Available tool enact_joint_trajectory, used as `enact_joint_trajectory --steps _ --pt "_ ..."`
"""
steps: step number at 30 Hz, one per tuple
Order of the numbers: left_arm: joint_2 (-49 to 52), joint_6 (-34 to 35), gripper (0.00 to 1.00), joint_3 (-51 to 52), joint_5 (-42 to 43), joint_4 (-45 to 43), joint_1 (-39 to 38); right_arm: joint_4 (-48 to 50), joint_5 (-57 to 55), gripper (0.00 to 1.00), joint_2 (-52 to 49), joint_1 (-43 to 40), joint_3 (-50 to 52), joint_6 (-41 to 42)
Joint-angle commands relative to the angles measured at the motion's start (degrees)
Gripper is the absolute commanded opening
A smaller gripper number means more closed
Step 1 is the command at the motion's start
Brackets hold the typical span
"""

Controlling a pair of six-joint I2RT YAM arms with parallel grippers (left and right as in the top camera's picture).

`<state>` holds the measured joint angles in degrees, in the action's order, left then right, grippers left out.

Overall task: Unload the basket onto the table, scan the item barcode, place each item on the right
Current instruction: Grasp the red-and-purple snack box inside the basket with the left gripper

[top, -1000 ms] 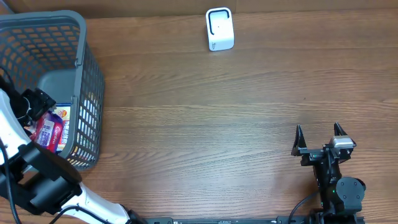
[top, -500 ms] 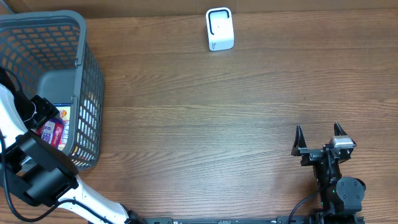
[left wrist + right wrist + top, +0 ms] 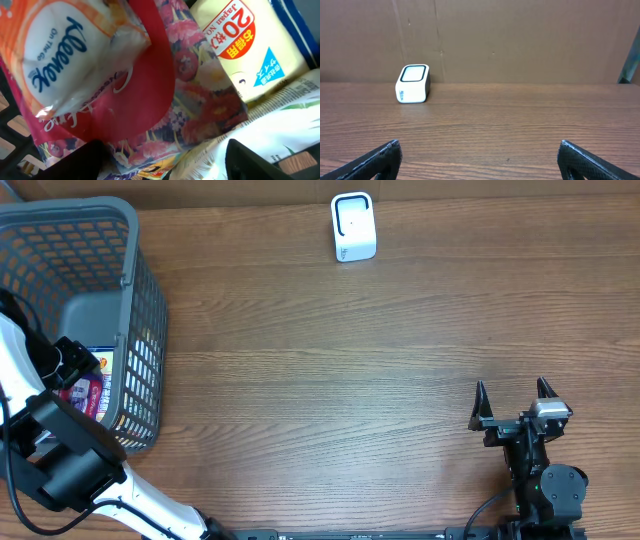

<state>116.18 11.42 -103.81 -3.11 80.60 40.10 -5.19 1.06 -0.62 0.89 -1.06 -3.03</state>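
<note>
Hanging inside the grey basket (image 3: 146, 290) at the left edge of the table (image 3: 330, 370), the left end effector (image 3: 72, 370) straddles a red floral pack (image 3: 95, 70) lying against a yellow packet (image 3: 245, 45) — whether its fingers actually pinch the pack I cannot tell. The right end effector (image 3: 513, 395) sits released at the near right, fingers spread with nothing between — well apart from the white scanner (image 3: 353, 226).

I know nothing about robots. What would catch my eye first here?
A grey basket at the left edge, where the left gripper reaches in over a red floral pack. A white scanner stands alone at the far edge, and the right gripper sits open near the front right.
</note>
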Motion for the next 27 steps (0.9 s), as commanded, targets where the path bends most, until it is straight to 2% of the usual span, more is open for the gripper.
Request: enact_joint_trajectory --steps 1,5,8,9,10,11,12,13,21,27 --pt "0.83 -0.72 0.7 2.38 -0.22 0.11 -0.48 0.35 -0.35 1.0 0.39 0.13 0.57 -0.24" --pt "0.83 -0.7 0.69 4.48 0.37 -0.72 -0.5 0.35 -0.37 1.0 0.39 0.13 0.57 -0.22" --pt "0.83 -0.7 0.56 5.18 0.37 -1.4 -0.52 0.35 -0.37 1.0 0.39 0.13 0.57 -0.22" --pt "0.83 -0.7 0.43 5.18 0.37 -1.55 -0.52 0.35 -0.35 1.0 0.39 0.13 0.57 -0.24" --pt "0.83 -0.7 0.36 5.18 0.37 -1.57 -0.52 0.35 -0.35 1.0 0.39 0.13 0.57 -0.24" --pt "0.83 -0.7 0.24 5.18 0.37 -1.6 -0.52 0.35 -0.35 1.0 0.39 0.13 0.57 -0.24" --pt "0.83 -0.7 0.1 5.18 0.37 -1.64 -0.52 0.35 -0.35 1.0 0.39 0.13 0.57 -0.22" --pt "0.83 -0.7 0.04 5.18 0.44 -1.6 -0.52 0.35 -0.35 1.0 0.39 0.13 0.57 -0.22" --pt "0.79 -1.42 0.04 1.07 5.14 0.7 -0.52 0.35 -0.37 1.0 0.39 0.13 0.57 -0.24" --pt "0.63 -2.71 0.04 -9.88 10.69 5.33 -0.52 0.35 -0.37 1.0 0.39 0.13 0.57 -0.22"
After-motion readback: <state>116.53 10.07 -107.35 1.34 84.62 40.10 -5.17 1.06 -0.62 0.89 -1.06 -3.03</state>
